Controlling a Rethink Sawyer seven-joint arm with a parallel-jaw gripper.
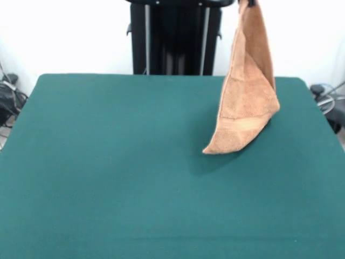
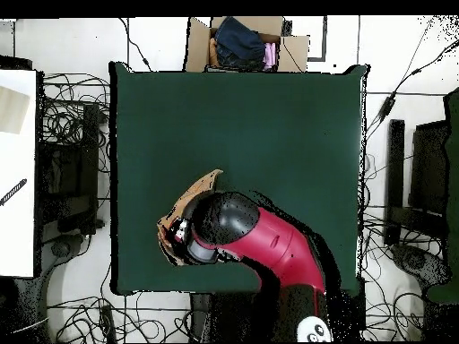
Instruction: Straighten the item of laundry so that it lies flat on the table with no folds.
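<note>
The item of laundry [image 1: 248, 91], an orange-tan terry towel, hangs folded in the air over the right rear part of the green table [image 1: 108, 162]. Its top runs up to the picture's upper edge, where only a dark tip of my gripper [image 1: 249, 2] shows, shut on the cloth. A woven band crosses the towel near its lower end, and the lowest corner reaches down to the tabletop or just above it. In the overhead view the red and black arm [image 2: 269, 242] covers the gripper, and the towel [image 2: 195, 195] sticks out from under the arm's head near the table's [image 2: 269, 116] lower left part.
A cardboard box [image 2: 199, 43] with clothes in it stands just past the table's top edge in the overhead view. Cables [image 2: 67, 125] lie on the floor around the table. A white surface [image 2: 16, 170] stands at the left.
</note>
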